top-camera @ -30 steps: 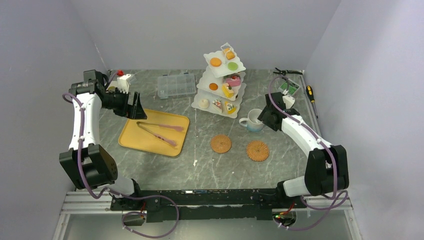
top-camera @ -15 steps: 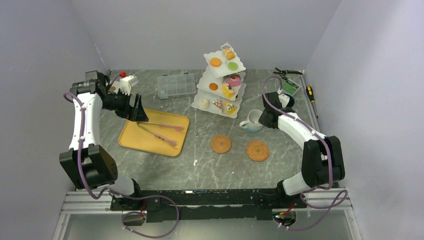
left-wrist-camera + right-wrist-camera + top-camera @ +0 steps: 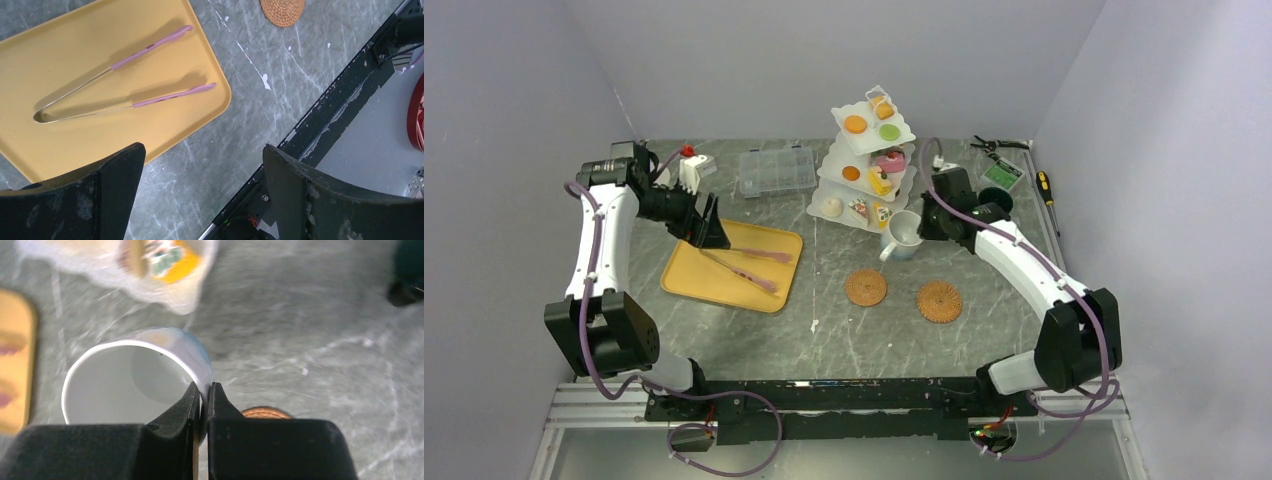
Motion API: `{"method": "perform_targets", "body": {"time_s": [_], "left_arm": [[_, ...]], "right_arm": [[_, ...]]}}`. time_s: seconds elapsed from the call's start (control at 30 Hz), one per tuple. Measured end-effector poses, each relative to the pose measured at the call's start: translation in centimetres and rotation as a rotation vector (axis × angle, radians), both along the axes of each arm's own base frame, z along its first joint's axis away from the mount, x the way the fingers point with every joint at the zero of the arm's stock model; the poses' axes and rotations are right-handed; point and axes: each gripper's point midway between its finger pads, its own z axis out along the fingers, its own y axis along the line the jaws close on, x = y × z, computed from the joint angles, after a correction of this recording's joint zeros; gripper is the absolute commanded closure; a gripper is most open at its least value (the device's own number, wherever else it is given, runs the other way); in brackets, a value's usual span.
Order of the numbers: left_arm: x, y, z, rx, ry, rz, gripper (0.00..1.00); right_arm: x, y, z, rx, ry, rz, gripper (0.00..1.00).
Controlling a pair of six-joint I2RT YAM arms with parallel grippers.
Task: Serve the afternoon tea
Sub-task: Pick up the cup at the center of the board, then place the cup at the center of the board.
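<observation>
Right end effector (image 3: pixel 204 390) — clamps white mug (image 3: pixel 125 382).

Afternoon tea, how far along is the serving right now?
Looks done: pastries sit on the three-tier stand. In hand: the right gripper pinches the white mug by its rim, beside the stand. To do: both cork coasters are bare, the dark-green mug sits at the back right, and the left gripper hangs open by the tongs.

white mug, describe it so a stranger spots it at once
Find the white three-tier stand at the back of the table. Right beside its bottom tier, on the right arm's side, is the white mug. Unlike the flat cork coasters nearer the arms, it is an open cup with the right gripper pinching its rim.
</observation>
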Motion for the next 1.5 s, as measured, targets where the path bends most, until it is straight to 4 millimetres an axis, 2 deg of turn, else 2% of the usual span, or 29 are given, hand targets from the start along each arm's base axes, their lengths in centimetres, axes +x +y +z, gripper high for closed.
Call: {"method": "perform_targets", "body": {"time_s": [0.13, 0.3, 0.43, 0.53, 0.63, 0.8, 0.93, 1.0, 1.13, 1.23, 1.4, 1.5], "left_arm": [[-0.4, -0.3, -0.1, 0.006, -0.004, -0.036, 0.07], [-1.0, -0.4, -0.5, 0.006, 0.014, -0.054, 0.07], [-1.1, -0.2, -0.6, 0.004, 0.021, -0.047, 0.07], [-1.1, 0.4, -0.8, -0.003, 0.043, -0.023, 0.07], [-1.1, 1.4, -1.3, -0.019, 0.079, 0.016, 0.07], [-1.3, 2.5, -2.1, -0.030, 0.111, 0.048, 0.07], [-1.8, 2.3, -2.7, -0.038, 0.135, 0.046, 0.07], [-1.8, 2.2, -2.7, -0.039, 0.135, 0.044, 0.07], [-1.9, 2.1, -2.7, -0.045, 0.129, 0.031, 0.07], [-2.0, 2.0, -2.5, -0.051, 0.128, 0.027, 0.07], [-2.0, 2.0, -2.5, -0.054, 0.128, 0.026, 0.07], [-2.0, 2.0, -2.5, -0.053, 0.127, 0.025, 0.07]], "right_arm": [[-1.2, 4.7, 1.3, 0.020, -0.015, 0.226, 1.00], [-3.8, 12.2, 1.7, 0.016, -0.010, 0.540, 1.00], [-5.7, 18.1, 0.7, -0.028, -0.005, 0.787, 1.00], [-7.3, 21.2, -0.7, -0.084, -0.004, 0.954, 1.00], [-8.8, 23.4, -2.2, -0.142, -0.002, 1.105, 1.00], [-10.6, 24.7, -4.7, -0.231, 0.003, 1.282, 1.00], [-11.3, 25.2, -5.2, -0.290, -0.028, 1.374, 0.90], [-11.5, 25.5, -5.2, -0.304, -0.044, 1.401, 0.71], [-11.2, 25.8, -5.2, -0.333, -0.076, 1.426, 0.47], [-10.8, 25.9, -5.0, -0.346, -0.100, 1.430, 0.36], [-9.9, 25.9, -4.4, -0.368, -0.129, 1.386, 0.23], [-9.4, 25.4, -3.0, -0.381, -0.145, 1.306, 0.16]]}}
